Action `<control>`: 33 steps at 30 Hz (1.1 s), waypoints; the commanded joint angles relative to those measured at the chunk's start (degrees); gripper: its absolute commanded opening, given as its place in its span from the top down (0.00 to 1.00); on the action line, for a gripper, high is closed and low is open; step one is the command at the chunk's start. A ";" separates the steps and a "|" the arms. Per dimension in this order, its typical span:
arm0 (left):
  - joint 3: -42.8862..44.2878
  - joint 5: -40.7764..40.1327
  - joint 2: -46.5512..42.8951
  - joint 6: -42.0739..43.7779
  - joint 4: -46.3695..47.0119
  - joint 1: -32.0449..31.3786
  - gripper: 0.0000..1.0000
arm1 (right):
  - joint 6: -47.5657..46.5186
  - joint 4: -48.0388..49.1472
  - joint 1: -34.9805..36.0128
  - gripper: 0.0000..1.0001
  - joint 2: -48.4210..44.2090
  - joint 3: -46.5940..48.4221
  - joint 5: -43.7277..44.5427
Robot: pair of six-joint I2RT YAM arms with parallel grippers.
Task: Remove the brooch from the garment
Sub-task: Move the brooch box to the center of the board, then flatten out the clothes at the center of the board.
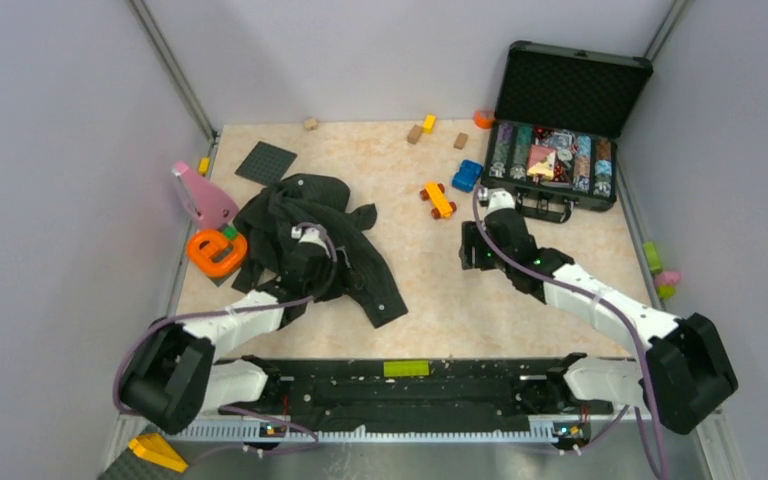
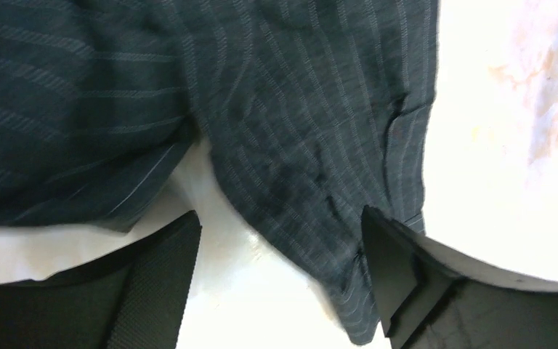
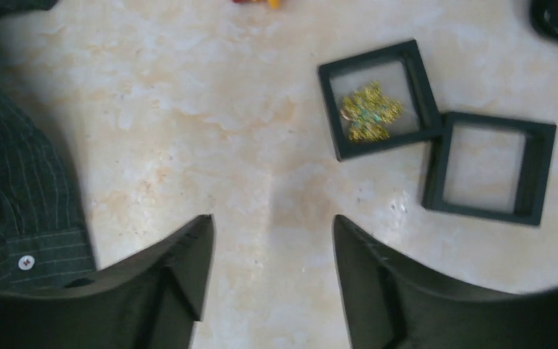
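The dark pinstriped garment [image 1: 355, 255] lies crumpled at the table's left. My left gripper [image 1: 307, 252] hovers low over it, jaws wide apart. In the left wrist view a hanging fold of the garment [image 2: 298, 109] brushes the right finger [image 2: 399, 269], with nothing pinched in my left gripper [image 2: 280, 218]. The gold brooch [image 3: 369, 110] lies inside a shallow black square box [image 3: 332, 109] on the table, off the garment. My right gripper [image 3: 272, 222] stands open above bare table just short of that box, holding nothing. A garment cuff [image 3: 14, 203] with a white button lies to its left.
A second black square box [image 3: 489, 169], with nothing in it, touches the first. An open black case [image 1: 560, 150] of coloured chips stands at the back right. An orange toy car [image 1: 438, 200], blue toy [image 1: 467, 175], orange ring [image 1: 217, 250], pink piece [image 1: 200, 195] and dark baseplate [image 1: 265, 162] lie around.
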 commanded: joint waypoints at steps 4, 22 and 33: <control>3.76 13.85 12.71 -0.36 8.92 -0.12 0.42 | 6.14 -5.51 -9.10 0.19 -8.04 -5.10 6.27; 22.40 9.29 6.59 0.49 -8.78 -44.54 0.66 | 6.64 -3.06 -14.32 0.07 -12.00 -6.09 -9.27; 24.41 -5.27 -19.17 11.24 -32.08 -14.42 0.06 | 8.34 6.81 9.34 0.14 0.45 -0.43 -10.20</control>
